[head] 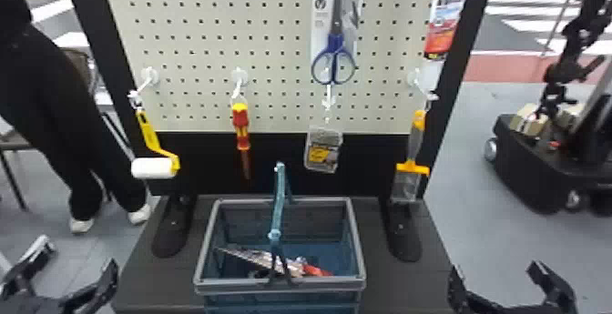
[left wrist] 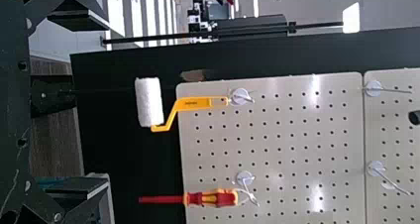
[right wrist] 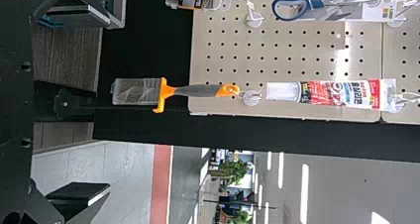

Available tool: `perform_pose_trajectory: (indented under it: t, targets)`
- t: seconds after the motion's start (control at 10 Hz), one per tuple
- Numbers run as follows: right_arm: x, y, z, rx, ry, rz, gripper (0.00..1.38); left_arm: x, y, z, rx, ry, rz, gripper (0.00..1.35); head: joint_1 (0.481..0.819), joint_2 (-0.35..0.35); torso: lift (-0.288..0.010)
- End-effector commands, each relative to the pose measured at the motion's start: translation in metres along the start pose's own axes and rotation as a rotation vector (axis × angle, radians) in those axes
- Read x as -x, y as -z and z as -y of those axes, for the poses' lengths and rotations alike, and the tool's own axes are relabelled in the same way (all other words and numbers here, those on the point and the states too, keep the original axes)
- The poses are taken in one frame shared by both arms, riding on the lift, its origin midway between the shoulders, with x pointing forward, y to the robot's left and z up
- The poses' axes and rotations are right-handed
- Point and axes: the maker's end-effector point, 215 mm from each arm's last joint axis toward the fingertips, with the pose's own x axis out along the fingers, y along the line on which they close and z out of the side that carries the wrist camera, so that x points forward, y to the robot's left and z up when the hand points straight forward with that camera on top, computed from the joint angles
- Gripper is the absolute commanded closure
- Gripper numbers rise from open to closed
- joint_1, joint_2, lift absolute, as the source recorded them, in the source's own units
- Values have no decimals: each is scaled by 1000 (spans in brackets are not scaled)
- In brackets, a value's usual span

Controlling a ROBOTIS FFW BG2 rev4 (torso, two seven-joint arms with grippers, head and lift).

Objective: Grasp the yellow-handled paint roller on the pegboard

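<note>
The paint roller (head: 155, 147) hangs at the left end of the pegboard (head: 218, 26), caught on a white hook (head: 148, 77). Its flat yellow handle (left wrist: 200, 102) slants down from the hook, then bends into a thin yellow arm that meets one end of the sleeve (left wrist: 149, 101). The sleeve is a short, fuzzy white cylinder. It lies level, below the board's lower edge, against the black panel behind. A red-and-yellow screwdriver (head: 241, 129) hangs on the next hook to the right. The left hand (head: 68, 274) sits low beside the desk (head: 410, 281), its fingers spread wide and holding nothing, well apart from the roller. The right hand (head: 503, 290) is low on the far side of the blue basket (head: 359, 245), equally wide and holding nothing.
</note>
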Motion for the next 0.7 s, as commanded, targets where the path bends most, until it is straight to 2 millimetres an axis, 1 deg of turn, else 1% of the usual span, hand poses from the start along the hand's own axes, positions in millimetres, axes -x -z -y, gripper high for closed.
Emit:
perform_pose_trajectory:
  t: [0.0,0.1,0.3,0.6]
  targets:
    - [-1,-3,-4,-4,-8,2,125,-24,9,-16,-3,25,-4,183,549,0,-100]
    - [-3,-5,-9,-9,-20,7,124,-41,12,-19,-13,70,-14,183,549,0,-100]
    - [-6,-8,-17,-17,-39,12,124,-66,1,-26,-42,105,-4,183,549,0,-100]
    - [-10,-11,-27,-25,-62,18,124,-109,-17,-46,-80,138,5,183,549,0,-100]
